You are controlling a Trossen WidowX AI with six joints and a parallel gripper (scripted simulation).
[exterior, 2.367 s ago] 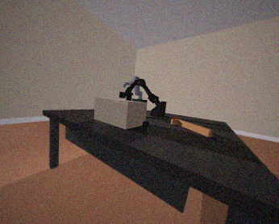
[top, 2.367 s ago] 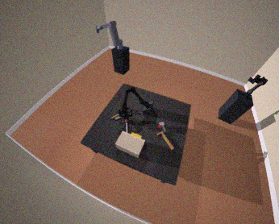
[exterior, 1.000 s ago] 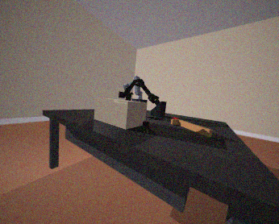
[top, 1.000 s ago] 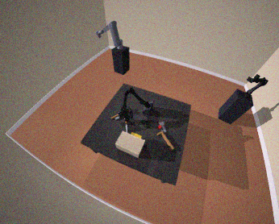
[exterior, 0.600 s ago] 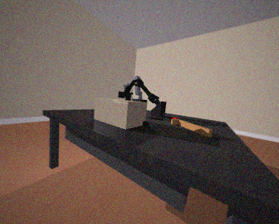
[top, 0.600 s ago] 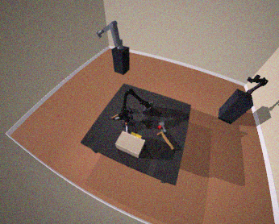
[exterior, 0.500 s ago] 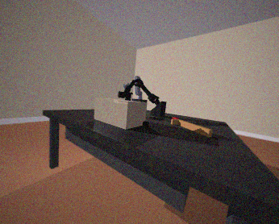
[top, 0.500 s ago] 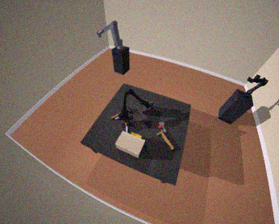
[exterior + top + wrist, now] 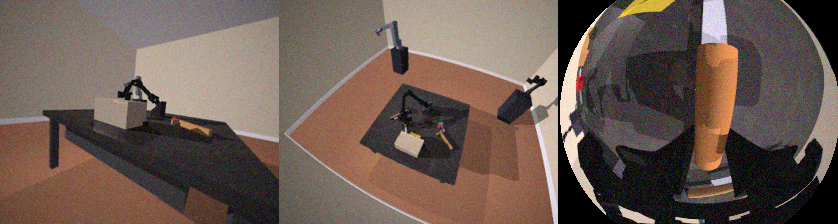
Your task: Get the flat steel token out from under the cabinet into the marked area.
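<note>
My gripper (image 9: pixel 406 119) (image 9: pixel 125 96) (image 9: pixel 709 129) is shut on the orange handle of a tool (image 9: pixel 716 95); its pale metal blade points away from the hand, toward the cabinet side. The beige cabinet (image 9: pixel 409 144) (image 9: pixel 110 113) stands on the dark table (image 9: pixel 440 169) (image 9: pixel 161 157). A yellow patch (image 9: pixel 415 135) (image 9: pixel 650 6), apparently the marked area, lies beside the cabinet on the arm's side. The steel token cannot be seen in any view. The vent slots cannot be made out. The blade's tip is outside the wrist view.
A hammer-like tool with a red part (image 9: pixel 439 126) (image 9: pixel 579 83) and a wooden handle (image 9: pixel 445 141) (image 9: pixel 195 127) lies beside the cabinet. Another wooden-handled item (image 9: pixel 394 118) (image 9: pixel 710 192) lies near the gripper. Two other arms stand on dark pedestals (image 9: pixel 400 60) (image 9: pixel 514 106) off the table.
</note>
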